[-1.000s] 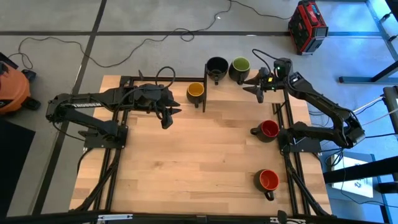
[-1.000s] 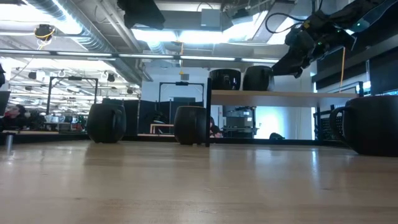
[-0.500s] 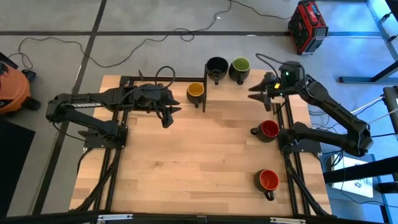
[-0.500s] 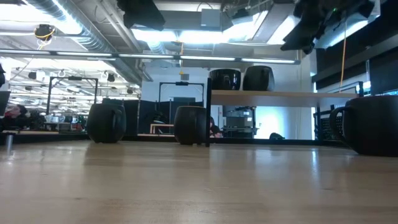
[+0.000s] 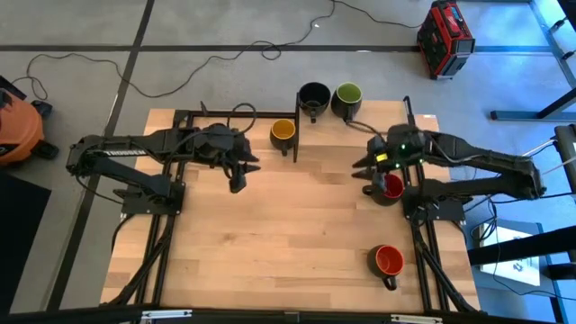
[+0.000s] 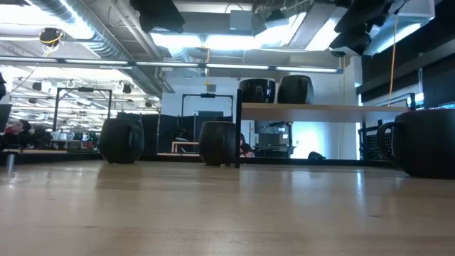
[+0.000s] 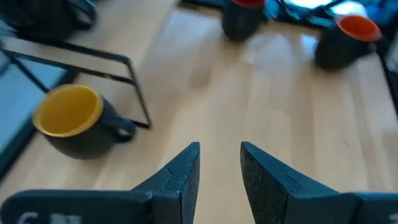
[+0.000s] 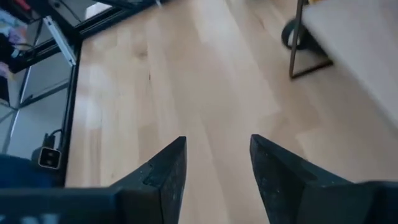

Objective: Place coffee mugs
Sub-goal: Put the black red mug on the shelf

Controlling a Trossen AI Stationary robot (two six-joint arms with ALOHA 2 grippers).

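Five mugs show in the high view. The black mug and green mug stand on a raised shelf at the far edge. The yellow mug stands on the table beside the shelf's leg, the red mug near the right edge, and the orange-red mug nearer. In the low view another dark mug stands at left. My right gripper hovers open just left of the red mug. My left gripper is open, left of and nearer than the yellow mug.
Black metal frames run along the table's left, right and far edges. The shelf's thin leg stands next to the yellow mug. Bare wood spans the table's middle and near part. A red case and cables lie on the floor beyond.
My right gripper has drawn back from the green mug on the shelf, swung toward the near edge and come over the table beside the red mug, staying open. The mugs have kept their places.
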